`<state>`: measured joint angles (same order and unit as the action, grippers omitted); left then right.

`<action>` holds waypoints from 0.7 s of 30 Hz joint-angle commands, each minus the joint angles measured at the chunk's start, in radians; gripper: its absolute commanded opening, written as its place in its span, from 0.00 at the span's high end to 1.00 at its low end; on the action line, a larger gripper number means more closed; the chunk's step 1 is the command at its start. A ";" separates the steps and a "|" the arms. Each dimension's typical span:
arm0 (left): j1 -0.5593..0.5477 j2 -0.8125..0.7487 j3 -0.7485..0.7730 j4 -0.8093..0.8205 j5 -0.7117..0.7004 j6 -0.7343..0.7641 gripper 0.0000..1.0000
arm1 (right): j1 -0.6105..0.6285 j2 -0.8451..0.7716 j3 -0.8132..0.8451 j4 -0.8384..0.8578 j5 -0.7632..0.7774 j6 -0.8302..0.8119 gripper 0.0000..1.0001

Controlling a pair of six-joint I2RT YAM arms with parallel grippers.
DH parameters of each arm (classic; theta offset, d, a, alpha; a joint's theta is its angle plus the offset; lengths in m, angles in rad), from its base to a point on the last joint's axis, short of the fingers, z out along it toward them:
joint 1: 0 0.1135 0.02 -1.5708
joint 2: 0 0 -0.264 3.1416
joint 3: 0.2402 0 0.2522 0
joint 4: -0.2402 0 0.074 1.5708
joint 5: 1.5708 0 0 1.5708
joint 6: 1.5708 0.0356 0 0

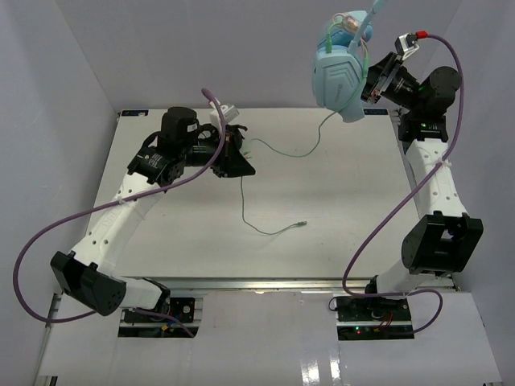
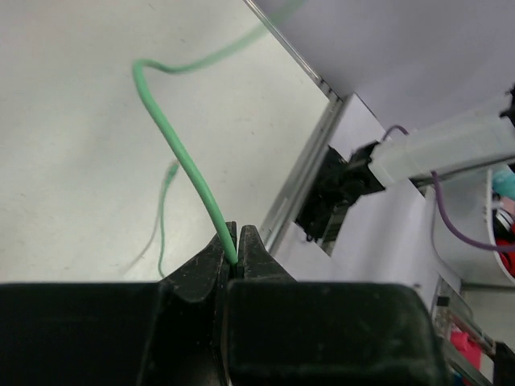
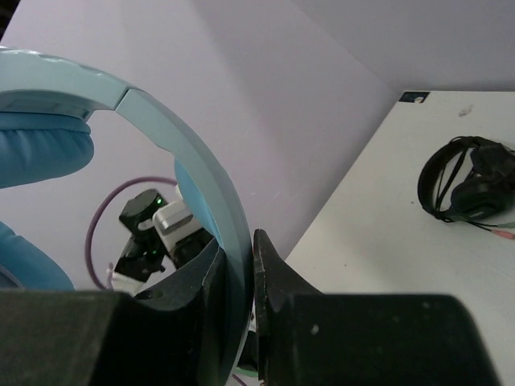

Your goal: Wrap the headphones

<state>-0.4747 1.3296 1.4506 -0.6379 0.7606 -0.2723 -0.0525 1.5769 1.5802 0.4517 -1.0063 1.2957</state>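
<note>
The light blue headphones hang high above the table's back right corner. My right gripper is shut on their wide band, which sits between the jaws in the right wrist view. The thin green cable drops from the cup and crosses the table to my left gripper. That gripper is shut on the cable, pinched at the jaw tips. The rest of the cable trails toward the front and ends in a plug lying on the table.
The white table has pale walls at the back and sides. Smaller black headphones lie on a white surface in the right wrist view; they show partly behind the left gripper in the top view. The right arm's base shows in the left wrist view.
</note>
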 commanded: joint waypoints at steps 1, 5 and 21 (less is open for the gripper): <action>0.068 0.077 0.135 0.042 -0.074 0.022 1.00 | -0.006 -0.053 -0.003 0.337 -0.070 0.213 0.92; 0.147 0.188 0.238 0.051 -0.177 -0.006 1.00 | -0.006 -0.072 -0.002 0.436 -0.100 0.246 0.92; 0.362 0.598 0.892 -0.019 -0.224 -0.239 1.00 | 0.024 -0.275 -0.068 0.248 -0.449 -0.166 0.92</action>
<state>-0.1062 1.8965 2.2194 -0.6409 0.4618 -0.4408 -0.0503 1.3832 1.5200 0.8364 -1.3566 1.3030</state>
